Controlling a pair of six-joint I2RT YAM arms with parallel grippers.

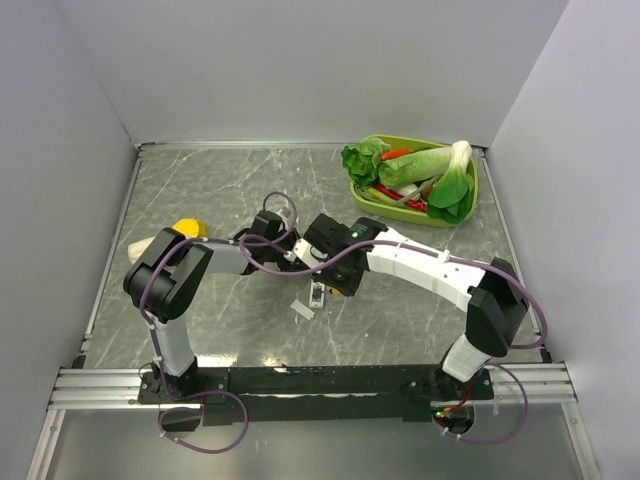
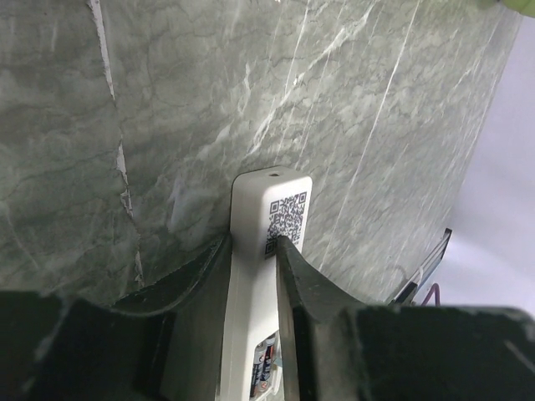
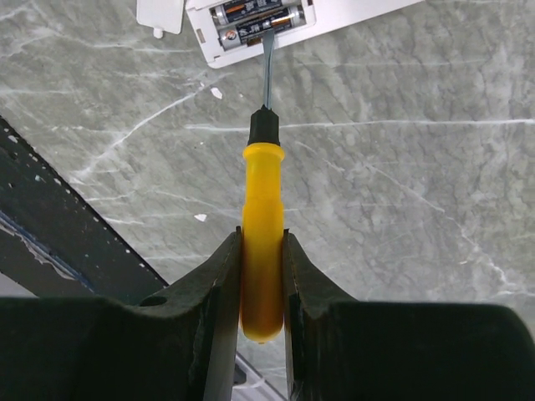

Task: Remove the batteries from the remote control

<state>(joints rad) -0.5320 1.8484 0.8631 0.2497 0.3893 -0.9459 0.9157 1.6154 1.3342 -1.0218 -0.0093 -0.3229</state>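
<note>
Two batteries [image 3: 255,18] lie side by side in the open recess in the back of the remote control [image 2: 267,225]. The remote rests back-up near the middle of the table [image 1: 200,180], a little toward its near edge. We judge the cells light, hard, smooth and round: likely to roll once free, too slim for a sure pinch, and probably held by spring contacts, so each is best levered up at one end. The remote itself looks light and stiff and would skid on the polished stone, so its long sides are the place to hold it. The left gripper [image 2: 255,251] has it there, jaws narrowed onto those sides with both fingers seemingly touching. The right gripper [image 3: 262,242] is clamped tight on the yellow handle of a screwdriver [image 3: 262,180], whose blade reaches the nearer cell. We cannot tell whether the tip is under it or only against it. The small white cover piece [image 3: 160,12] lies just beside the remote's open end. A green tray of vegetables [image 1: 475,185] sits well apart at the far right corner. The right wrist view cuts off most of the remote, the left wrist view shows only a sliver of the cells, and from above the arms crowd over it.
</note>
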